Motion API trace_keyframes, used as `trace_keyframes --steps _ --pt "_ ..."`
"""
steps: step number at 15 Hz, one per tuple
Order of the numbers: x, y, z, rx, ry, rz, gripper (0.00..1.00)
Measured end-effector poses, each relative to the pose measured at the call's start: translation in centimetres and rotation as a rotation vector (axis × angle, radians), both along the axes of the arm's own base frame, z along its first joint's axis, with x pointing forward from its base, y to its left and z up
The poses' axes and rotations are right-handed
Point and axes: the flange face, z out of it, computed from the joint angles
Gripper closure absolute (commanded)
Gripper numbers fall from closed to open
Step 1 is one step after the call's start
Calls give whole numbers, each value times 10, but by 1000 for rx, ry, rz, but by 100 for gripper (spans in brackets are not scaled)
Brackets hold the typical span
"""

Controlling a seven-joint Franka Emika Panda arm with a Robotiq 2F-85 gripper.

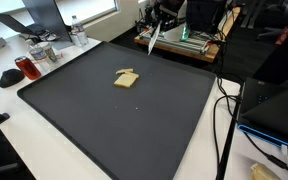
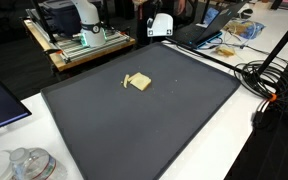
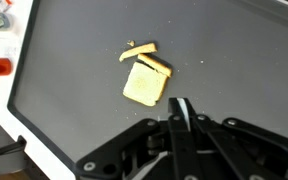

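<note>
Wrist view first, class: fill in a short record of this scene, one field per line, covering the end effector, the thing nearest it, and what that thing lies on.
end effector: shut, a thin white blade-like thing between its fingers
nearest thing not held: tan slab, lying flat, apart from the end effector
beside the slab: thin tan strip along its far edge
surface: dark mat, the slab near its middle in both exterior views
under the mat: white table

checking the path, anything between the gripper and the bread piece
Nothing; in the wrist view only bare dark mat separates gripper and bread piece.
</note>
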Motion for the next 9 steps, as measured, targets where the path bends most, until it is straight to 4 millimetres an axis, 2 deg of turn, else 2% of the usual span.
trace_keyframes --steps 5,9 --pt "15 34 -15 -67 -32 -174 99" --pt "30 51 -31 -81 -53 -278 99"
